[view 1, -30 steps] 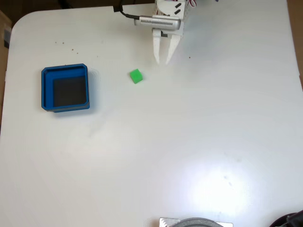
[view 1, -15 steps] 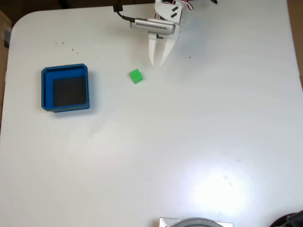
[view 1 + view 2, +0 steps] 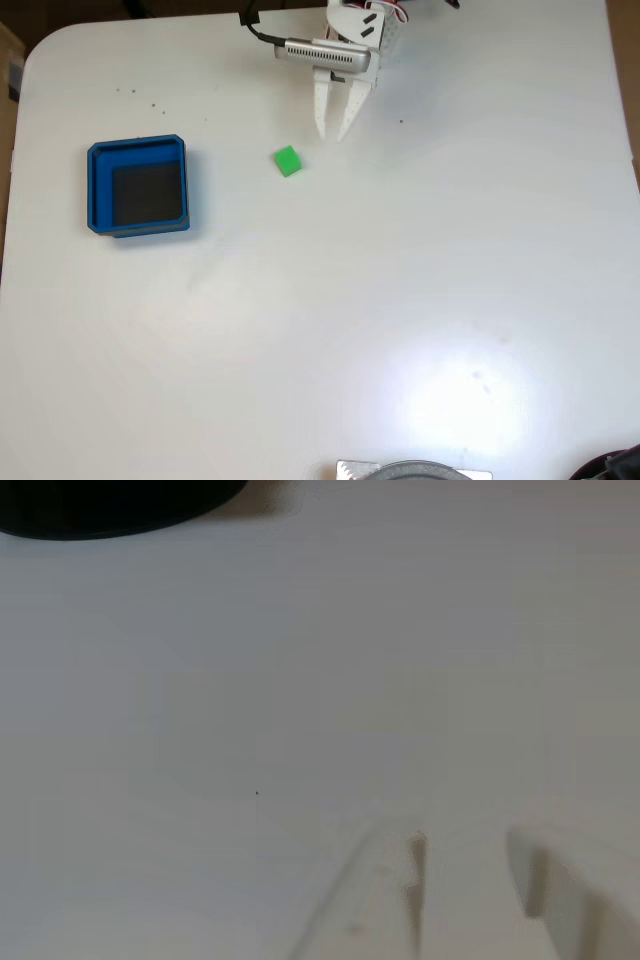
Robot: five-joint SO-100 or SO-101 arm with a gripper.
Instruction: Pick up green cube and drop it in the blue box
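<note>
The small green cube (image 3: 287, 161) rests on the white table in the fixed view. My white gripper (image 3: 331, 134) hangs just up and to the right of it, apart from it, its fingers slightly open with nothing between them. The blue box (image 3: 137, 151) sits well to the cube's left, its dark floor bare. In the other view my gripper (image 3: 465, 855) enters from the bottom edge, a gap showing between the two white fingers (image 3: 385, 900) over bare table.
A grey round object (image 3: 412, 470) pokes in at the bottom edge of the fixed view. A dark round shape (image 3: 110, 505) lies at the top left of the other view. Brown floor borders the table's edges.
The gripper swung a little to the left, toward the cube, during the first half second. Since then nothing has moved.
</note>
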